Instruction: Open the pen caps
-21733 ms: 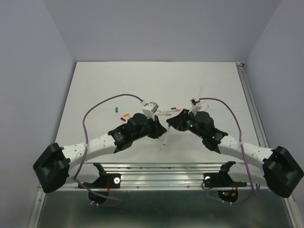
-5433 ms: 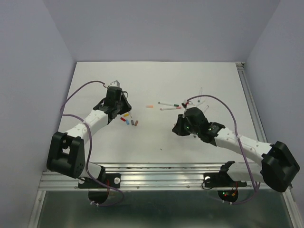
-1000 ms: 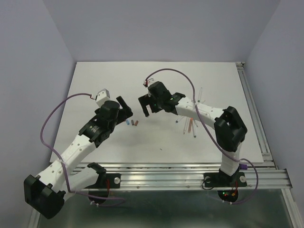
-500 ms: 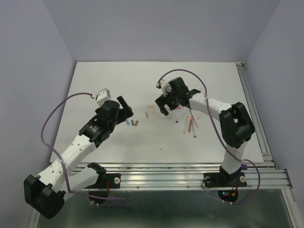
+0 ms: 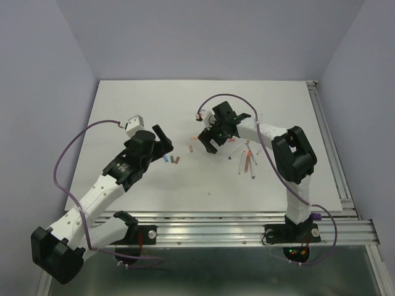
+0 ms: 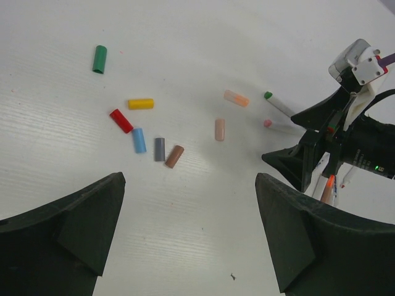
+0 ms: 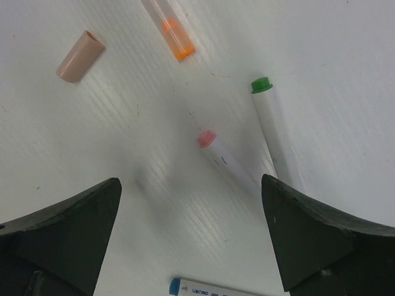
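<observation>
Several small pen caps lie loose on the white table (image 5: 136,105): green (image 6: 99,58), yellow (image 6: 141,103), red (image 6: 121,121), blue (image 6: 139,140), grey (image 6: 159,149), brown (image 6: 174,156), peach (image 6: 220,129) and orange (image 6: 236,98). My left gripper (image 6: 190,203) hovers open just short of the blue, grey and brown caps (image 5: 171,160), holding nothing. My right gripper (image 7: 191,197) is open and empty above a pink-ended pen barrel (image 7: 228,163) and a green-ended one (image 7: 274,129). The peach cap (image 7: 80,57) and orange cap (image 7: 170,28) lie just beyond it.
More white pen barrels (image 5: 247,161) lie in a loose bunch to the right of the right gripper (image 5: 208,140). A blue-ended barrel (image 7: 210,288) lies under the right wrist. The metal rail (image 5: 327,142) borders the table's right edge.
My right gripper has moved forward and down from beside the left gripper to over the pen ends and has turned at the wrist. The left arm has moved leftward and its gripper has opened.
</observation>
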`<act>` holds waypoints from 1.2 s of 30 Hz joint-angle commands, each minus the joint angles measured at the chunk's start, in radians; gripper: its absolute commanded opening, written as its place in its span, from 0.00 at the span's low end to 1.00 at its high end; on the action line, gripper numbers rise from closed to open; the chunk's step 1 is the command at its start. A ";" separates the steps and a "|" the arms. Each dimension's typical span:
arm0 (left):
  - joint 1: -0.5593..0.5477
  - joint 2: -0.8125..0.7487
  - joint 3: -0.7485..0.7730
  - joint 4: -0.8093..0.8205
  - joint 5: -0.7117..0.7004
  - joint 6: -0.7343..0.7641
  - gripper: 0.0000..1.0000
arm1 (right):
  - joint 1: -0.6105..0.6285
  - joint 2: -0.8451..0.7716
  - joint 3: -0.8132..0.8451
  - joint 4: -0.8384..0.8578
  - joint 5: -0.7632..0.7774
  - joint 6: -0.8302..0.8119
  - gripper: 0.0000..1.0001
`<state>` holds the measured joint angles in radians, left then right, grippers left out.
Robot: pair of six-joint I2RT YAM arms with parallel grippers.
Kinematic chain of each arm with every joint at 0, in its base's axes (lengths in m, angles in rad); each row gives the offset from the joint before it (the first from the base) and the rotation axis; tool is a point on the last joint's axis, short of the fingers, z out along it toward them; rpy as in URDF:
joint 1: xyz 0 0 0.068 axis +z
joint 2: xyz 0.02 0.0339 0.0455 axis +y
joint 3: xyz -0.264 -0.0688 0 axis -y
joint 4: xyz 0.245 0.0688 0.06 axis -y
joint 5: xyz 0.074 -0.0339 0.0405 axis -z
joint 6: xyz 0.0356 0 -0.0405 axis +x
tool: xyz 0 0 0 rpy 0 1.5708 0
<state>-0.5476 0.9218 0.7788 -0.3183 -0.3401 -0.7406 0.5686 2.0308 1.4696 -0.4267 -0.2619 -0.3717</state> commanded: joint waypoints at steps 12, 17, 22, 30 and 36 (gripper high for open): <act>0.005 0.011 0.004 0.030 -0.007 0.020 0.99 | -0.003 0.065 0.080 -0.053 0.053 -0.050 0.89; 0.005 0.012 0.011 0.030 0.000 0.023 0.99 | -0.003 0.077 0.052 -0.040 0.085 -0.041 0.64; 0.006 -0.004 0.010 0.031 0.001 0.023 0.99 | -0.003 0.065 -0.008 0.003 0.059 0.007 0.39; 0.006 0.005 0.014 0.056 0.035 0.037 0.99 | 0.016 0.037 -0.115 0.071 0.039 0.050 0.09; 0.008 0.003 0.000 0.079 0.081 0.044 0.99 | 0.065 -0.035 -0.181 0.167 0.038 0.106 0.01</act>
<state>-0.5476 0.9367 0.7788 -0.2855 -0.2939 -0.7216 0.5892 2.0182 1.3567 -0.2680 -0.2207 -0.3168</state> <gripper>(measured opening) 0.986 0.183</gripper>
